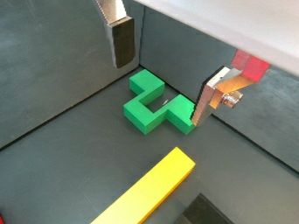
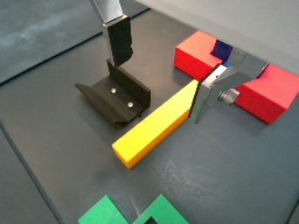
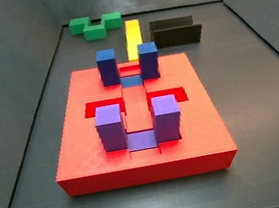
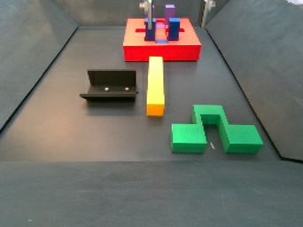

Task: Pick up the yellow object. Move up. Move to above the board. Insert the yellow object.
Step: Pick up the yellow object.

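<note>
My gripper [image 2: 158,74] hangs open and empty above the floor, jaws straddling nothing; the yellow object [image 2: 156,125] lies flat, ungrasped.

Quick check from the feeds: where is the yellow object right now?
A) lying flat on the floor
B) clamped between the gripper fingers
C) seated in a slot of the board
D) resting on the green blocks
A: the yellow object lies flat on the floor between the fixture and the green blocks, while the open gripper hangs empty above it.
</note>
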